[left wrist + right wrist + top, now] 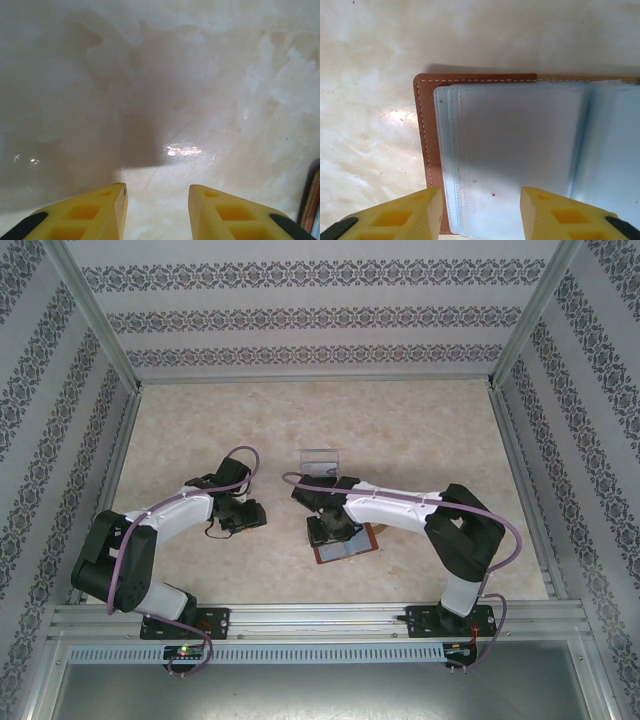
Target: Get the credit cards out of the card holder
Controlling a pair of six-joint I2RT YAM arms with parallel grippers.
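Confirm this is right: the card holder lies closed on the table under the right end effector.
Not closed: the card holder lies open on the table under the right end effector, pale sleeves showing, per the right wrist view.

Right gripper (330, 530) sits over the open card holder (352, 548), perhaps touching it.

the open reddish-brown leather card holder (424, 130) carries white stitching and pale blue-grey clear sleeves (520, 140). the flat cream tabletop (400, 430) is marbled in beige. the tall white wall panels (320, 315) bear grey floral bands. the right gripper (480, 205) has yellow fingers (405, 217).
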